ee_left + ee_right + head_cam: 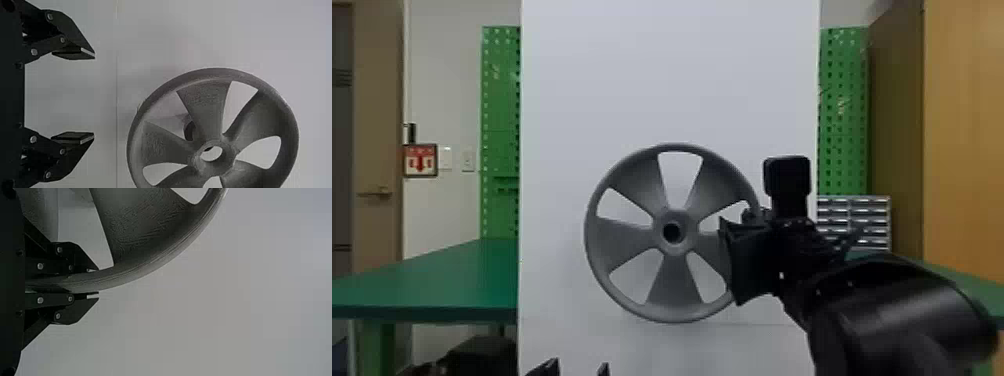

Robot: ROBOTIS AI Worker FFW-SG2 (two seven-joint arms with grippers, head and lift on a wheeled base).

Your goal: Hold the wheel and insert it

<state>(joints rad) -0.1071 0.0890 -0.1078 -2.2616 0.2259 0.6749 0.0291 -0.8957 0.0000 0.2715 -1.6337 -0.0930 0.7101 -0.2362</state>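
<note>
The grey five-spoked wheel [674, 280] stands upright before the white panel in the head view, its round hub hole facing the camera. My right gripper [732, 260] is at the wheel's right side; in the right wrist view the right gripper [94, 282] is shut on the rim. My left gripper [579, 370] is at the bottom edge of the head view, below and left of the wheel. In the left wrist view, the left gripper [94, 96] is open with nothing between its fingers, and a round peg [189, 130] shows behind the wheel [207, 105].
The tall white panel [662, 70] stands behind the wheel. Green tables [457, 280] flank it, with green pegboards [499, 110] farther back. A small drawer cabinet [862, 220] stands behind the right arm.
</note>
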